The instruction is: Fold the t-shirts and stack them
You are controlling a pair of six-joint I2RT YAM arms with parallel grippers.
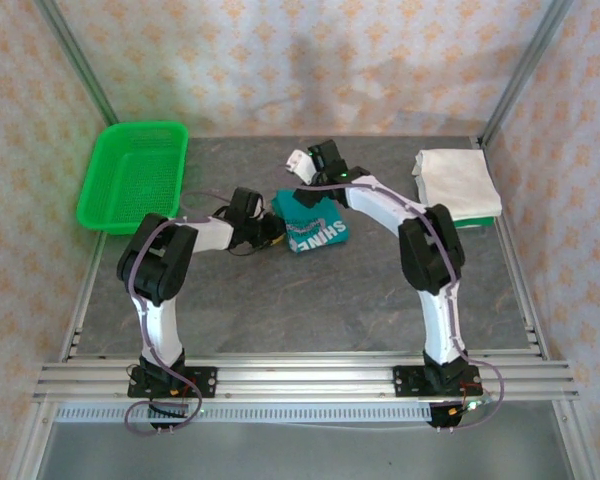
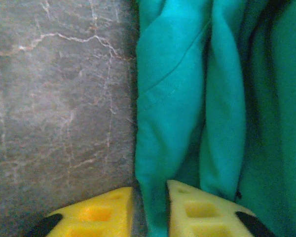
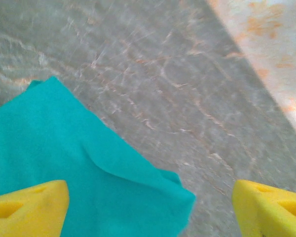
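My tally: teal t-shirt [image 1: 310, 228], one. Stack of folded white t-shirts [image 1: 456, 182], one; shirts in it uncountable. Green t-shirt [image 1: 475, 222] beneath, one. Green mesh basket [image 1: 132, 172], one. Pincers, two: left pincer [image 2: 149, 207], right pincer [image 3: 150, 207].

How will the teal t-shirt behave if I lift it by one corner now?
The teal t-shirt is probably floppy: in the left wrist view it lies in soft rolled folds, so the fold would likely sag open. Its loose corner is creased, so a push would probably bunch it, not slide it.
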